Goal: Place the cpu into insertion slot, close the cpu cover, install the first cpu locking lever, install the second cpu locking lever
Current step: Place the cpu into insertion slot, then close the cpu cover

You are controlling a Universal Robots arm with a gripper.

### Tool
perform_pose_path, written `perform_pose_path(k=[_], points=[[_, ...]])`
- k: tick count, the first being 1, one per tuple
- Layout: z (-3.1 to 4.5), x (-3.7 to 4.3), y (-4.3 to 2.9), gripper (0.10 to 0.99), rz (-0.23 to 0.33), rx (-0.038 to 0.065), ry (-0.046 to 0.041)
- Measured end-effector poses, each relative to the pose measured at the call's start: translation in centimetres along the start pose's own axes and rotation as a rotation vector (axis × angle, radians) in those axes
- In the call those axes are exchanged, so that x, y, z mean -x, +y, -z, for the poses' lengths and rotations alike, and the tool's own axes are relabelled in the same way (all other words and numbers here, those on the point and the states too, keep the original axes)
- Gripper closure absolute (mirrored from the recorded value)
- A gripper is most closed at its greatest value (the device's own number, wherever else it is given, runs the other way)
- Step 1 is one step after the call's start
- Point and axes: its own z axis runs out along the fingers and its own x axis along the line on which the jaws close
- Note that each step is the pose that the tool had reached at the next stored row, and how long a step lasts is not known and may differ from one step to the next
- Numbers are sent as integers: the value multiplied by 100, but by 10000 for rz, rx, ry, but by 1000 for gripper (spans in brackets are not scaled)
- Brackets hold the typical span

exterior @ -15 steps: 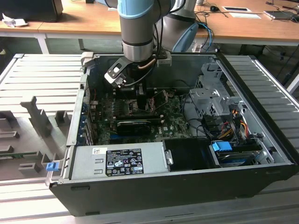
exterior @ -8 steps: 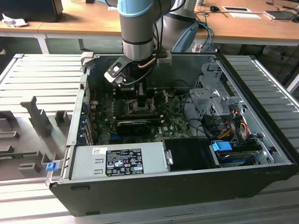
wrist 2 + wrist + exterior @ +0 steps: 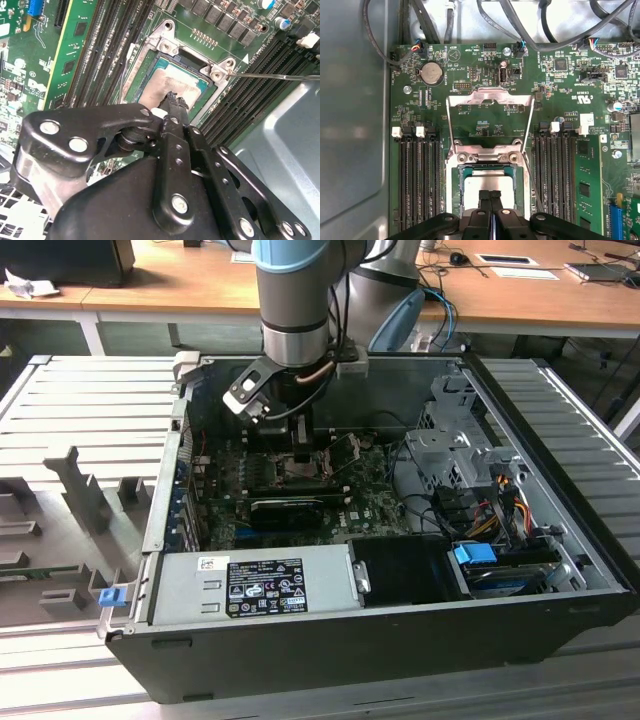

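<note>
The cpu (image 3: 489, 181), a pale tan-silver square, lies flat inside the insertion slot (image 3: 455, 182), whose metal frame sits amid the green motherboard. It shows in both wrist views, and the cpu (image 3: 167, 82) appears level in the insertion slot (image 3: 165, 42). My gripper (image 3: 490, 193) is shut, with its two black fingertips pressed together right over the chip's near edge and nothing between them. The cpu cover (image 3: 490, 96) is swung open and stands up behind the socket. A thin locking lever (image 3: 280, 76) sticks out sideways, unlatched. In the exterior view my gripper (image 3: 300, 448) hangs over the socket beside the raised cpu cover (image 3: 347, 448).
Black memory slots (image 3: 417, 180) flank the socket on both sides. A long black card (image 3: 285, 508) lies just in front of it. The case holds a grey power supply (image 3: 250, 585), a drive cage (image 3: 450, 440) and coloured cables (image 3: 500, 500) on the exterior view's right.
</note>
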Motion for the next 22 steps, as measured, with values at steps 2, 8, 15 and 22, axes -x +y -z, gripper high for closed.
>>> perform_pose_path(k=[2, 8, 15, 22], points=[[11, 0, 1, 980, 1, 0, 0], [32, 0, 3, 980, 1, -9, -1], [144, -1, 71, 980, 0, -175, -4], [362, -1, 89, 980, 1, -210, -4]])
